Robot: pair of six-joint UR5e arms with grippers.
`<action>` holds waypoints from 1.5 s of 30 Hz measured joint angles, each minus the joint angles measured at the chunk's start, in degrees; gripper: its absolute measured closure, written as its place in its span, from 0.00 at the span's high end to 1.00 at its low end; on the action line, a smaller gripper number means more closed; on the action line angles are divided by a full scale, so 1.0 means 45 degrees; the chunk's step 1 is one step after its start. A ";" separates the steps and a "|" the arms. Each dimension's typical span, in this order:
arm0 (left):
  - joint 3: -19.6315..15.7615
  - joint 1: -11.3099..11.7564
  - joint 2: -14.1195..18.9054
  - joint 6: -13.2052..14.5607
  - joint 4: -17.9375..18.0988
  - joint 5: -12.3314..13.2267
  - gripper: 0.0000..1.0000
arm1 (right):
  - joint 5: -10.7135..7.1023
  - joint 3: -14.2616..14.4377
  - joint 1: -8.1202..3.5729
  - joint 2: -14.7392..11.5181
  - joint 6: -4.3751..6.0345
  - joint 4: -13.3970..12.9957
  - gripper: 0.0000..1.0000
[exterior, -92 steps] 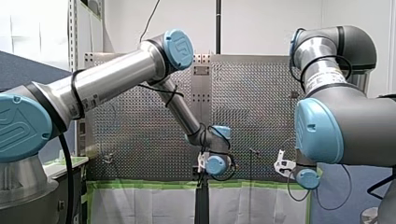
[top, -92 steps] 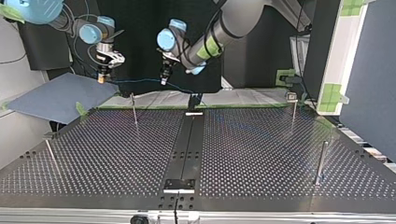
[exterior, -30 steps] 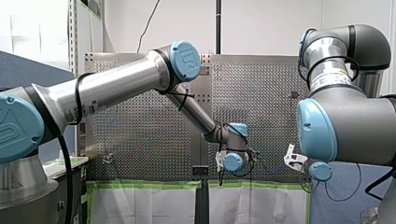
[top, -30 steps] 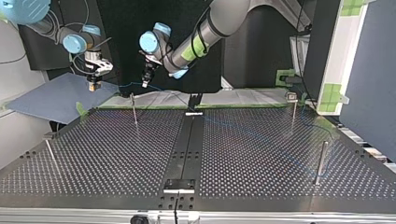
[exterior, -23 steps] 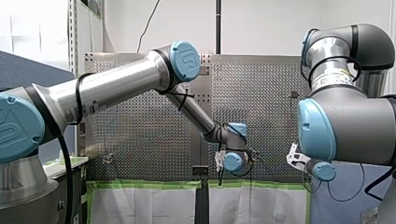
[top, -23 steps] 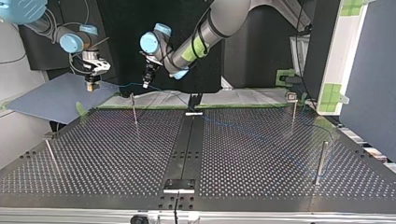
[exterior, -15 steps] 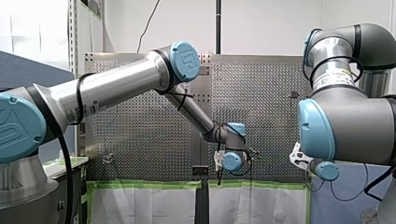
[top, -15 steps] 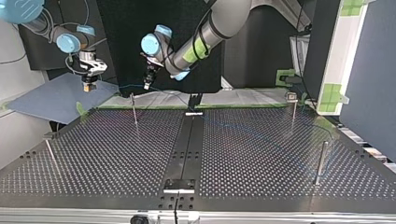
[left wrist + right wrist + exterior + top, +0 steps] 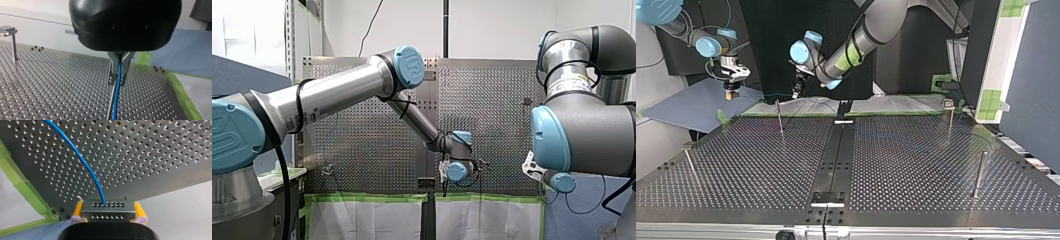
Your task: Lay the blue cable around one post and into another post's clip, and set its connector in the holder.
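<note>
**Left wrist view.**
- Left pincer (image 9: pixel 116 82): the metal fingers stand narrow, nipped on the blue cable (image 9: pixel 117 95). The cable runs down out of them toward the bench (image 9: pixel 50 82).
- Thin post (image 9: pixel 110 106): just beside the cable, below the fingers. Whether they touch cannot be told.
- Clip-headed post (image 9: pixel 12 40): well apart.

**Right wrist view.**
- Right pincer (image 9: pixel 108 206): the yellow pads are clamped on the connector (image 9: pixel 107 212), which is held, not set down.
- The cable leaves the connector's middle and arcs up across the perforated bench face, away from the taped edge (image 9: pixel 22 187).

**Top view.**
- Both pincers hang over the bench's far edge at the view's left, with the thin post between them. The cable spans faintly from one to the other.
- Judged step: carrying the span to that post for the wrap.
- Handling note: keep the span taut and bring it below the post's top before sweeping round. Hold the connector square. Let the slack trail free of the other posts.

**Front view.**
- The left arm reaches past the middle.
- The right pincer is low at the view's right.

**Change.**
- Against three seconds earlier, both pincers have shifted toward the top view's left.
- Over the last half second the left pincer has edged back toward that view's right, while the right has scarcely moved.
</note>
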 joint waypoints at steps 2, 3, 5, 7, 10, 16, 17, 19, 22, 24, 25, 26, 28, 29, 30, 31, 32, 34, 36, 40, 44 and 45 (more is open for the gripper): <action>0.0016 0.0107 0.0000 -0.0017 -0.0076 0.0021 0.00 | 0.0007 -0.0006 -0.0005 0.0000 0.0056 -0.0039 0.00; 0.0020 0.0154 0.0001 -0.0022 -0.0103 0.0029 0.00 | 0.0014 -0.0007 -0.0006 0.0000 0.0070 -0.0049 0.00; 0.0024 0.0257 0.0000 -0.0030 -0.0143 0.0041 0.00 | 0.0036 -0.0008 -0.0014 0.0000 0.0096 -0.0062 0.00; 0.0024 0.0336 -0.0002 -0.0040 -0.0160 0.0045 0.00 | 0.0052 -0.0007 -0.0026 0.0000 0.0127 -0.0065 0.00; 0.0023 0.0441 0.0001 -0.0071 -0.0198 0.0066 0.00 | 0.0067 -0.0007 -0.0040 0.0000 0.0174 -0.0067 0.00; 0.0018 0.0511 0.0002 -0.0082 -0.0265 0.0083 0.00 | 0.0080 -0.0008 -0.0044 0.0008 0.0193 -0.0070 0.00; 0.0014 0.0503 0.0002 -0.0081 -0.0268 0.0098 0.00 | 0.0081 -0.0010 -0.0050 0.0010 0.0191 -0.0070 0.00; 0.0011 0.0469 -0.0005 -0.0079 -0.0269 0.0121 0.00 | 0.0102 -0.0012 -0.0065 0.0009 0.0195 -0.0082 0.00; 0.0008 0.0433 -0.0014 -0.0081 -0.0258 0.0187 0.00 | 0.0108 -0.0015 -0.0080 0.0006 0.0209 -0.0112 0.00; 0.0008 0.0417 -0.0015 -0.0088 -0.0254 0.0255 0.00 | 0.0103 -0.0015 -0.0079 0.0007 0.0214 -0.0133 0.00; 0.0008 0.0409 -0.0015 -0.0091 -0.0253 0.0282 0.00 | 0.0100 -0.0015 -0.0072 0.0006 0.0216 -0.0156 0.00; 0.0008 0.0405 -0.0016 -0.0092 -0.0252 0.0313 0.00 | 0.0097 -0.0014 -0.0064 0.0006 0.0217 -0.0174 0.00; 0.0009 0.0410 -0.0015 -0.0103 -0.0252 0.0354 0.00 | 0.0086 -0.0012 -0.0048 0.0009 0.0219 -0.0220 0.00; 0.0012 0.0410 -0.0016 -0.0116 -0.0252 0.0376 0.00 | 0.0079 -0.0012 -0.0040 0.0009 0.0219 -0.0240 0.00; 0.0012 0.0413 -0.0017 -0.0129 -0.0252 0.0394 0.00 | 0.0074 -0.0011 -0.0032 0.0011 0.0219 -0.0257 0.00; 0.0012 0.0417 -0.0017 -0.0141 -0.0252 0.0412 0.00 | 0.0069 -0.0012 -0.0024 0.0012 0.0219 -0.0274 0.00; 0.0012 0.0421 -0.0017 -0.0154 -0.0252 0.0431 0.00 | 0.0067 -0.0012 -0.0018 0.0011 0.0219 -0.0284 0.00; 0.0012 0.0424 -0.0018 -0.0164 -0.0252 0.0449 0.00 | 0.0063 -0.0011 -0.0011 0.0015 0.0219 -0.0293 0.00; 0.0012 0.0443 -0.0018 -0.0204 -0.0252 0.0487 0.00 | 0.0061 -0.0011 -0.0011 0.0015 0.0218 -0.0291 0.00; 0.0022 0.0520 -0.0018 -0.0419 -0.0252 0.0572 0.00 | 0.0077 -0.0011 -0.0022 0.0012 0.0222 -0.0295 0.00; 0.0039 0.0569 -0.0018 -0.0524 -0.0252 0.0643 0.00 | 0.0090 -0.0055 -0.0057 0.0013 0.0344 -0.0322 0.00; 0.0042 0.0575 -0.0019 -0.0535 -0.0252 0.0652 0.00 | 0.0090 -0.0065 -0.0056 0.0013 0.0370 -0.0332 0.00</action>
